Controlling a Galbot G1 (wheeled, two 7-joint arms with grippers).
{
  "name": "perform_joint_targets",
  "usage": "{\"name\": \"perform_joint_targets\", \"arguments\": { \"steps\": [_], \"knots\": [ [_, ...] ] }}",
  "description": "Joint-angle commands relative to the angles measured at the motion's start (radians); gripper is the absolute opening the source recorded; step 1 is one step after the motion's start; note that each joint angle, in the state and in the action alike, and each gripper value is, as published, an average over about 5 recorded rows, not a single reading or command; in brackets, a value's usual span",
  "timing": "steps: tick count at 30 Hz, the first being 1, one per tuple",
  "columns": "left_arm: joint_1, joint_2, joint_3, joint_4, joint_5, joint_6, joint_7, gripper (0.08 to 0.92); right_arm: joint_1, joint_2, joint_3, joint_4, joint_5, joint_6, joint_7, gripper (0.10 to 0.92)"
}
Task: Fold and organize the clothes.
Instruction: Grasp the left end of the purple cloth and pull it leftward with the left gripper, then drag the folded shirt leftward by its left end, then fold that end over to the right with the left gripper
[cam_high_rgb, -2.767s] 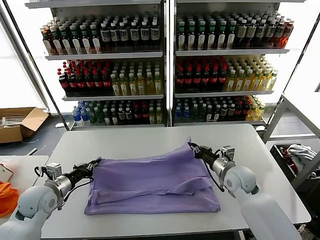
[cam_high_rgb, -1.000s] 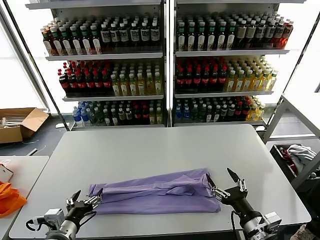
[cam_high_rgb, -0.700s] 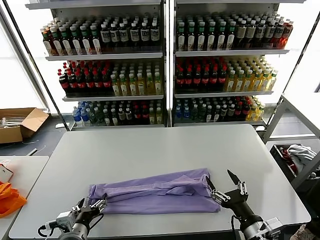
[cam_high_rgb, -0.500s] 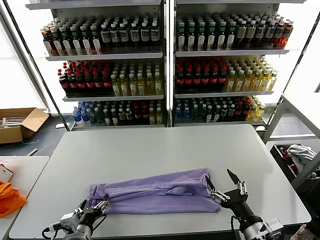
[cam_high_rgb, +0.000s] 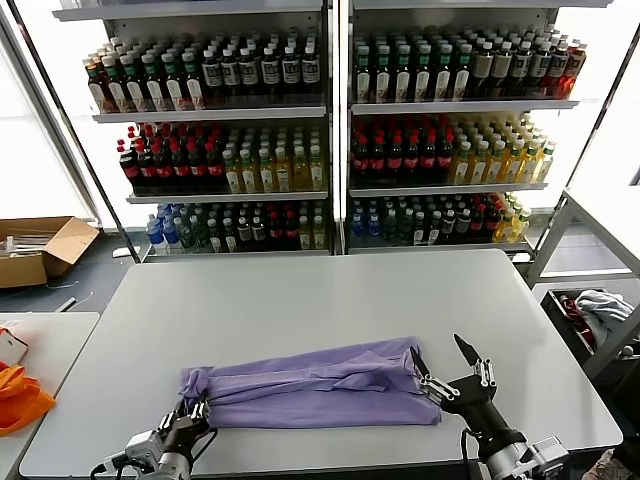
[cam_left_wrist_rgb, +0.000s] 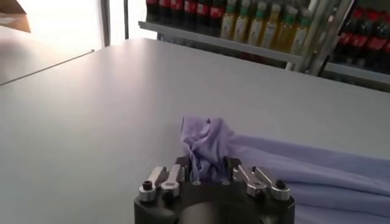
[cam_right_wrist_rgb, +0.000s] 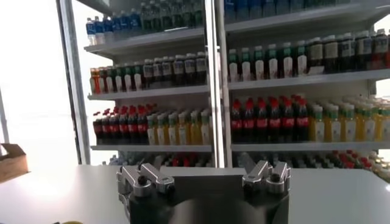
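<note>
The clothes are one lavender T-shirt (cam_high_rgb: 310, 393), folded into a long strip across the near part of the white table (cam_high_rgb: 300, 290). My left gripper (cam_high_rgb: 194, 414) is at the strip's left end. In the left wrist view that end of the T-shirt (cam_left_wrist_rgb: 206, 141) is bunched up between the fingers (cam_left_wrist_rgb: 182, 165), which are closing on it. My right gripper (cam_high_rgb: 440, 364) is at the strip's right end, open, with both fingers raised well above the table. The right wrist view shows shelves, part of a box and the table top, not the T-shirt.
Tall shelves of bottled drinks (cam_high_rgb: 330, 130) stand behind the table. A cardboard box (cam_high_rgb: 40, 245) and an orange item (cam_high_rgb: 15, 395) lie to the left. To the right is a bin with cloth (cam_high_rgb: 598, 303). The far half of the table is bare.
My left gripper has slid in onto the strip's left end and is closing, bunching the cloth there. The right gripper has opened and has moved up and across.
</note>
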Motion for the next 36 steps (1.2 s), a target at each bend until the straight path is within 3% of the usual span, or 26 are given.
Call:
{"name": "perform_joint_targets", "arguments": {
  "steps": [1, 6, 10, 15, 20, 27, 32, 36],
  "knots": [
    [0.000, 0.004, -0.063, 0.013, -0.003, -0.036, 0.114, 0.347, 0.013, 0.009, 0.015, -0.018, 0.018, -0.001, -0.003, 0.823],
    [-0.029, 0.047, -0.192, 0.014, -0.007, -0.041, 0.281, 0.208, 0.010, 0.012, 0.048, -0.040, 0.048, 0.004, -0.008, 0.823],
    [-0.058, 0.129, -0.367, 0.059, -0.030, -0.038, 0.424, 0.116, 0.005, 0.013, 0.069, -0.046, 0.061, 0.008, -0.011, 0.823],
    [-0.095, 0.266, -0.597, 0.125, -0.080, -0.002, 0.534, 0.100, -0.003, 0.020, 0.073, -0.050, 0.063, 0.019, -0.015, 0.823],
    [-0.109, 0.319, -0.690, 0.097, -0.116, 0.026, 0.570, 0.100, -0.006, 0.037, 0.066, -0.052, 0.060, 0.024, -0.015, 0.823],
    [-0.091, 0.288, -0.532, -0.066, -0.098, 0.027, 0.548, 0.101, -0.013, 0.041, 0.063, -0.037, 0.050, 0.024, -0.013, 0.823],
    [-0.079, 0.250, -0.298, -0.170, -0.036, 0.030, 0.489, 0.101, -0.036, 0.047, 0.077, -0.022, 0.047, 0.026, -0.015, 0.823],
    [-0.094, 0.217, -0.071, -0.172, 0.029, 0.014, 0.441, 0.101, -0.050, 0.056, 0.082, -0.018, 0.043, 0.030, -0.018, 0.823]
  ]
}}
